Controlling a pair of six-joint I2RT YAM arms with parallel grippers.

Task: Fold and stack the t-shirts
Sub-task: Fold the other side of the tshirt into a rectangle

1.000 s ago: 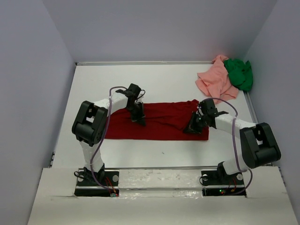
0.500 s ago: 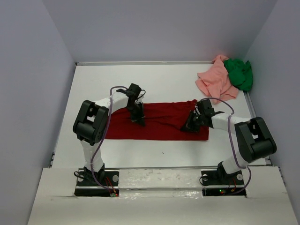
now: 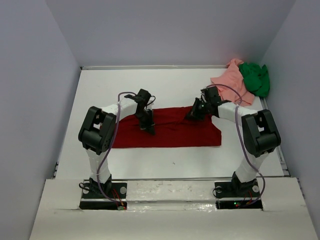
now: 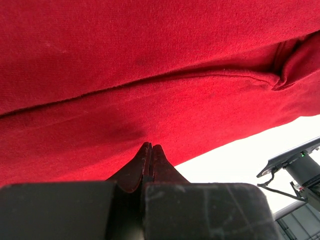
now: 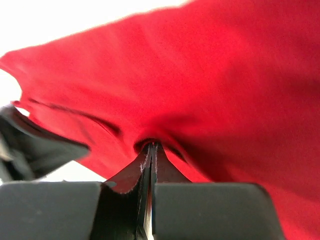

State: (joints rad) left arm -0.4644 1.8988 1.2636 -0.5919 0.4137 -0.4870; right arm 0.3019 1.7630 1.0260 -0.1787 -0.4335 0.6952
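Observation:
The dark red t-shirt (image 3: 170, 134) lies as a long flat band across the middle of the table. My left gripper (image 3: 149, 130) is shut, its tips resting on the shirt's left-middle part (image 4: 150, 75) with no cloth visibly pinched (image 4: 150, 146). At the shirt's far right edge my right gripper (image 3: 190, 116) is shut on a pucker of the red cloth (image 5: 225, 90), which bunches round its tips (image 5: 153, 145). Crumpled in the far right corner, the salmon pink t-shirt (image 3: 231, 87) and the green t-shirt (image 3: 255, 77) touch each other.
The white table (image 3: 100, 90) is enclosed by pale walls on the left, back and right. Both arm bases (image 3: 102, 192) are bolted at the near edge. The right arm's base (image 4: 292, 165) shows on the near side of the shirt's near hem.
My right gripper has moved from the shirt's near right part up and left to its far edge, pulling cloth along, and the shirt's right end has changed shape. The left gripper has stayed put.

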